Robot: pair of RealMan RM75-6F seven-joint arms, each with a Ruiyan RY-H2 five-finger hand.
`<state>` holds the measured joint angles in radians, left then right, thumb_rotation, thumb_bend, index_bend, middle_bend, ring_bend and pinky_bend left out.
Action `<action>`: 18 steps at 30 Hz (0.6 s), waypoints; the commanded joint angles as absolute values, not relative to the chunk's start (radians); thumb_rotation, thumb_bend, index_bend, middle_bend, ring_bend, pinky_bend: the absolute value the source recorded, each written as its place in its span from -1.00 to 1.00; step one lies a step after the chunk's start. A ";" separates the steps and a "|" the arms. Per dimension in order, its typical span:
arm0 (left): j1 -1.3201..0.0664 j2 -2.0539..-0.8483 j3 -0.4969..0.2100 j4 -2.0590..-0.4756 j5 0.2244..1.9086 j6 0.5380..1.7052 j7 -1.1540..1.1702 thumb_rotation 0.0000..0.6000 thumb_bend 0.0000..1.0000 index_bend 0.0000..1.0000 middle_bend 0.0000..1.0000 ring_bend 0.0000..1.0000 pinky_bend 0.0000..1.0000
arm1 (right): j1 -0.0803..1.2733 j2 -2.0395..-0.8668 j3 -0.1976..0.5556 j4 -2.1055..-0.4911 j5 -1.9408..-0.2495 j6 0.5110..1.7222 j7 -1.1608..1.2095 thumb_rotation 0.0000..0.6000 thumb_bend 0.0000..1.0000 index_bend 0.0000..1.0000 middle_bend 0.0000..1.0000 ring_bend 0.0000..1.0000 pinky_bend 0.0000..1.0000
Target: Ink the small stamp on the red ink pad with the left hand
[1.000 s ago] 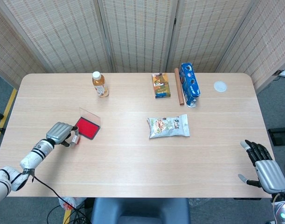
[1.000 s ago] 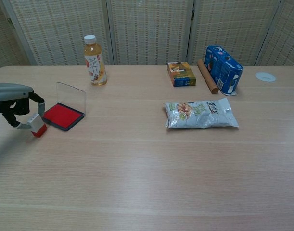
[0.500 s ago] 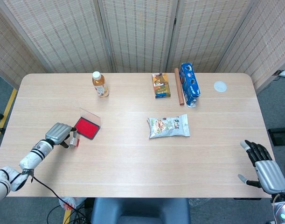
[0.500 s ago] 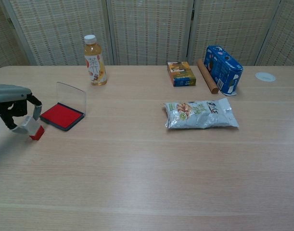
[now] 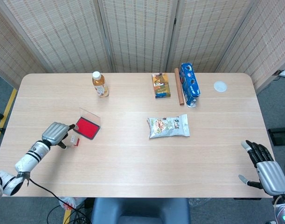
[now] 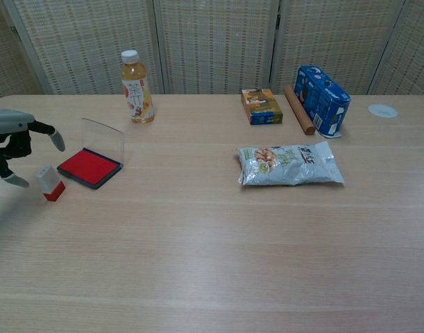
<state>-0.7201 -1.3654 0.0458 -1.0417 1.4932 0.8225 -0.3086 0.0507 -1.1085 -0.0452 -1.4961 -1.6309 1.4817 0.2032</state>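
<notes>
The small stamp (image 5: 75, 140) (image 6: 51, 183), white on top with a red base, stands on the table just left of the red ink pad (image 5: 87, 127) (image 6: 90, 167), whose clear lid is raised. My left hand (image 5: 57, 133) (image 6: 16, 143) hovers just left of the stamp with its fingers spread, holding nothing and clear of the stamp. My right hand (image 5: 267, 170) rests open off the table's front right corner, seen only in the head view.
A tea bottle (image 6: 137, 87) stands behind the ink pad. A snack bag (image 6: 290, 164) lies mid-table. At the back are a small box (image 6: 261, 106), a brown roll (image 6: 299, 109), a blue package (image 6: 322, 100) and a white disc (image 6: 383, 110).
My left hand set the stamp down beside the ink pad, let go of it and drew back to the left with its fingers apart. The right hand stayed put.
</notes>
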 commanded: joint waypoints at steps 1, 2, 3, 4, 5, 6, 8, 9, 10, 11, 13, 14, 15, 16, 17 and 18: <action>-0.616 -1.208 0.003 -1.251 1.434 1.011 -0.180 1.00 -0.72 -0.53 0.84 0.25 0.25 | 0.046 -1.104 -0.045 -1.493 -1.635 1.493 0.213 1.00 -0.65 -1.00 -1.00 -1.00 -1.00; -0.587 -1.180 -0.005 -1.294 1.421 1.060 -0.161 1.00 -0.72 -0.55 0.80 0.21 0.24 | 0.045 -1.103 -0.045 -1.493 -1.636 1.497 0.217 1.00 -0.65 -1.00 -1.00 -1.00 -1.00; -0.556 -1.155 -0.010 -1.334 1.410 1.109 -0.146 1.00 -0.72 -0.60 0.71 0.14 0.21 | 0.044 -1.102 -0.045 -1.492 -1.637 1.500 0.221 1.00 -0.65 -1.00 -1.00 -1.00 -1.00; -0.514 -1.124 -0.015 -1.384 1.399 1.174 -0.132 1.00 -0.72 -0.63 0.63 0.10 0.17 | 0.044 -1.101 -0.045 -1.490 -1.638 1.502 0.225 1.00 -0.65 -1.00 -1.00 -1.00 -1.00; -0.483 -1.106 -0.016 -1.416 1.395 1.223 -0.124 1.00 -0.73 -0.69 0.49 0.02 0.10 | 0.044 -1.101 -0.045 -1.490 -1.639 1.503 0.228 1.00 -0.65 -1.00 -1.00 -1.00 -1.00; -0.452 -1.091 -0.016 -1.443 1.393 1.269 -0.118 1.00 -0.73 -0.73 0.36 -0.05 0.03 | 0.044 -1.100 -0.045 -1.490 -1.640 1.503 0.230 1.00 -0.65 -1.00 -1.00 -1.00 -1.00; -0.383 -1.074 -0.011 -1.484 1.400 1.374 -0.109 1.00 -0.73 -0.77 0.19 -0.22 -0.06 | 0.045 -1.100 -0.046 -1.489 -1.641 1.502 0.234 1.00 -0.65 -1.00 -1.00 -1.00 -1.00; -0.355 -1.072 -0.007 -1.494 1.405 1.413 -0.104 1.00 -0.73 -0.79 0.10 -0.33 -0.09 | 0.045 -1.099 -0.046 -1.489 -1.642 1.501 0.236 1.00 -0.65 -1.00 -1.00 -1.00 -1.00; -0.321 -1.074 0.000 -1.503 1.413 1.460 -0.105 1.00 -0.73 -0.80 0.05 -0.38 -0.09 | 0.046 -1.099 -0.047 -1.489 -1.642 1.499 0.238 1.00 -0.65 -1.00 -1.00 -1.00 -1.00; -0.298 -1.076 0.006 -1.508 1.420 1.488 -0.111 1.00 -0.73 -0.83 -0.06 -0.46 -0.11 | 0.047 -1.099 -0.047 -1.490 -1.643 1.498 0.240 1.00 -0.65 -1.00 -1.00 -1.00 -1.00; -0.246 -1.083 0.021 -1.512 1.429 1.540 -0.124 1.00 -0.73 -0.88 -0.26 -0.59 -0.14 | 0.049 -1.099 -0.048 -1.489 -1.645 1.496 0.246 1.00 -0.65 -1.00 -1.00 -1.00 -1.00; -0.225 -1.086 0.027 -1.512 1.428 1.556 -0.124 1.00 -0.73 -0.92 -0.37 -0.67 -0.17 | 0.050 -1.099 -0.048 -1.488 -1.644 1.493 0.249 1.00 -0.65 -1.00 -1.00 -1.00 -1.00; -0.206 -1.090 0.032 -1.513 1.425 1.571 -0.123 1.00 -0.73 -0.95 -0.46 -0.73 -0.20 | 0.051 -1.099 -0.048 -1.487 -1.641 1.489 0.252 1.00 -0.65 -1.00 -1.00 -1.00 -1.00; -0.188 -1.095 0.038 -1.510 1.423 1.581 -0.121 1.00 -0.73 -0.97 -0.52 -0.78 -0.22 | 0.052 -1.099 -0.048 -1.485 -1.639 1.485 0.256 1.00 -0.65 -1.00 -1.00 -1.00 -1.00; -0.168 -1.101 0.046 -1.506 1.424 1.590 -0.118 1.00 -0.74 -0.99 -0.58 -0.83 -0.24 | 0.054 -1.099 -0.048 -1.483 -1.636 1.480 0.260 1.00 -0.65 -1.00 -1.00 -1.00 -1.00; -0.156 -1.106 0.054 -1.501 1.427 1.592 -0.117 1.00 -0.74 -1.00 -0.65 -0.89 -0.26 | 0.056 -1.099 -0.048 -1.481 -1.634 1.476 0.262 1.00 -0.65 -1.00 -1.00 -1.00 -1.00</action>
<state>-0.1860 -1.1017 0.0356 -1.4950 1.4246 1.5726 -0.1243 0.0542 -1.0987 -0.0478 -1.4826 -1.6361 1.4779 0.2602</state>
